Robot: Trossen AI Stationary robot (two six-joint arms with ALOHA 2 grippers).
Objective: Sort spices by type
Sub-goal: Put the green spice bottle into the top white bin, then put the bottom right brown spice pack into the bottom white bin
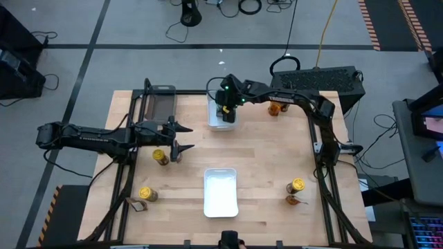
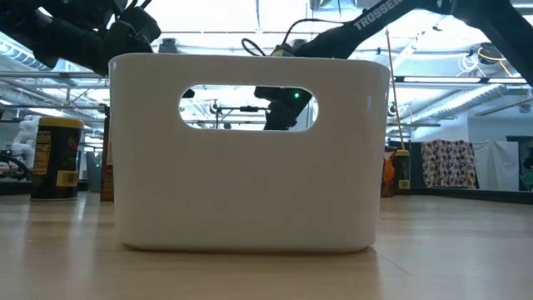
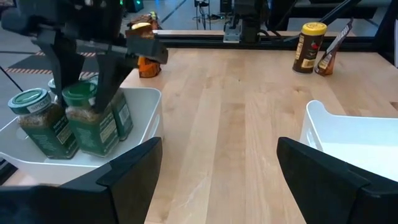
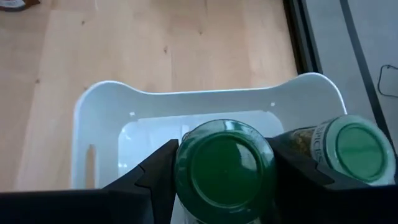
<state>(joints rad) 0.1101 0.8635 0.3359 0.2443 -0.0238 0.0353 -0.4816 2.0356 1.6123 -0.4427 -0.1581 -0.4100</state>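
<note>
My right gripper (image 1: 227, 112) reaches over the far white bin (image 1: 213, 119) and is shut on a green-lidded jar (image 4: 224, 165). Three more green-lidded jars (image 3: 38, 121) (image 3: 122, 113) stand in that bin beside it. My left gripper (image 1: 187, 137) hovers open over the table's left half, just past a yellow-lidded jar (image 1: 160, 157) standing on the wood. Other yellow-lidded jars (image 1: 145, 194) (image 1: 296, 185) stand near the front corners, each with a brown packet (image 1: 137, 205) (image 1: 296, 200) lying next to it. An orange packet (image 1: 277, 107) sits by the far bin. My right gripper holds the green-lidded jar by its lid and neck (image 3: 79, 94), pinched between the two fingers (image 3: 62, 62), which come from above pointing down. The jar stays upright inside the far bin; the bin wall hides its base, so whether it stands on the floor I cannot tell.
A second white bin (image 1: 221, 192) stands at the near middle and fills the low view (image 2: 250, 150). A dark grey tray (image 1: 160, 104) lies at the far left. Bare wood stretches between the two bins and toward the right edge.
</note>
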